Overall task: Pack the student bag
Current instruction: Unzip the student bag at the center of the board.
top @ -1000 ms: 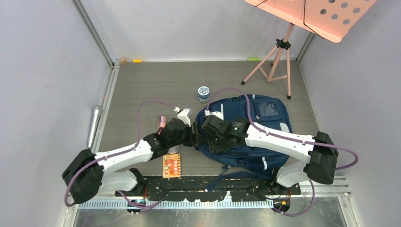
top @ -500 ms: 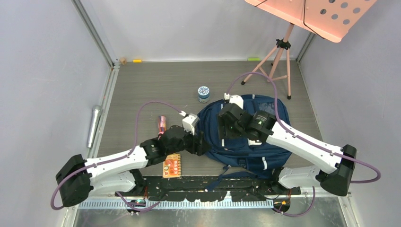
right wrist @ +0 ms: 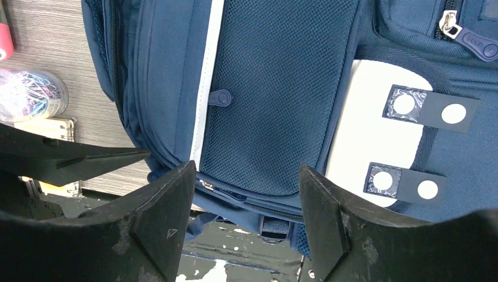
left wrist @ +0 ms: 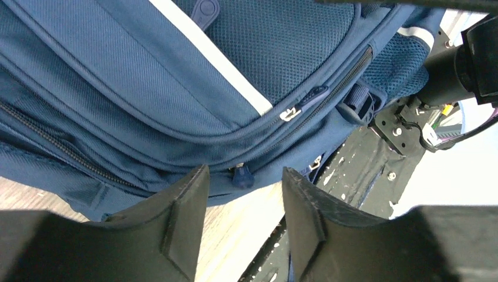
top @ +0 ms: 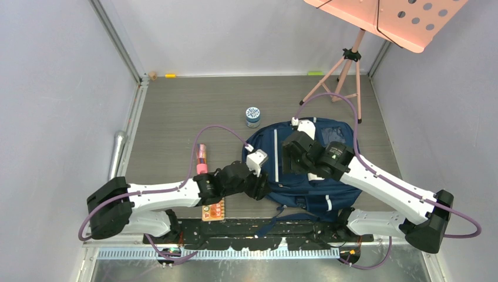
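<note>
The student bag (top: 311, 179) is a navy blue backpack lying flat on the table with its front up and its straps toward the arm bases. My left gripper (top: 262, 189) is open at the bag's near left edge. In the left wrist view the bag (left wrist: 176, 76) fills the frame, and a blue zip pull (left wrist: 241, 175) lies just beyond my open left gripper (left wrist: 244, 200). My right gripper (top: 289, 166) is open and hovers above the bag. In the right wrist view my right gripper (right wrist: 245, 194) hangs over the mesh pocket (right wrist: 276, 88), beside a white patch (right wrist: 376, 117).
A blue-lidded jar (top: 252, 116) stands just beyond the bag. A pink marker (top: 201, 157) and an orange card (top: 213, 207) lie to its left. A jar of paper clips (right wrist: 29, 94) sits by the bag's side. A pink music stand's tripod (top: 346, 70) stands at the far right.
My left gripper has moved right and nearer along the bag's left edge to its near corner. My right gripper has risen and moved right and farther away, over the middle of the bag.
</note>
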Controlling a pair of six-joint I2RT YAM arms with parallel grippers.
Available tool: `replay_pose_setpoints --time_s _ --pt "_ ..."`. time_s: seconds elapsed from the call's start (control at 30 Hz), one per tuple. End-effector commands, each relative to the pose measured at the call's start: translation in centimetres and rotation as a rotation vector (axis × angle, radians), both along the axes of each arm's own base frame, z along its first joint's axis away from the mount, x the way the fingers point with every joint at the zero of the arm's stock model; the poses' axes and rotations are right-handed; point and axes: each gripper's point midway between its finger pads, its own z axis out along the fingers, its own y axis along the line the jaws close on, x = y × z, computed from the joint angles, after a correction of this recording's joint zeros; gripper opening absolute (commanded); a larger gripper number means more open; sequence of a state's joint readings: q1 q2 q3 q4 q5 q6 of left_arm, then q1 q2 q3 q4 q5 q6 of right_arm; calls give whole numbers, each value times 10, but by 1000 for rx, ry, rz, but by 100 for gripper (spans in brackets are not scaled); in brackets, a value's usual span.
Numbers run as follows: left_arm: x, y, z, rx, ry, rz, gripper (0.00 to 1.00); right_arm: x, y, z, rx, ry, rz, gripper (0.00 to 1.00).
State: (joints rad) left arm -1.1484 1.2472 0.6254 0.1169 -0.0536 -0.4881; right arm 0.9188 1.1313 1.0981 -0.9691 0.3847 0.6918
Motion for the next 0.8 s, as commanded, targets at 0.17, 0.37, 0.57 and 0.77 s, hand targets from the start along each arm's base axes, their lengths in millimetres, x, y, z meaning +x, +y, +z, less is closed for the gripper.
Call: replay_pose_setpoints --time_s 0.17,0.37,0.57,0.77 --pt "9 -21 19 -50 -62 5 42 2 -1 1 28 -19 -27 70" --pt "0 -19 7 -9 -59 5 42 3 -2 0 26 -18 -26 70" --pt "-5 -17 -3 44 -69 21 26 2 0 0 33 -17 -22 70" --pt "-4 -10 0 26 -59 79 0 6 8 3 40 -28 15 73"
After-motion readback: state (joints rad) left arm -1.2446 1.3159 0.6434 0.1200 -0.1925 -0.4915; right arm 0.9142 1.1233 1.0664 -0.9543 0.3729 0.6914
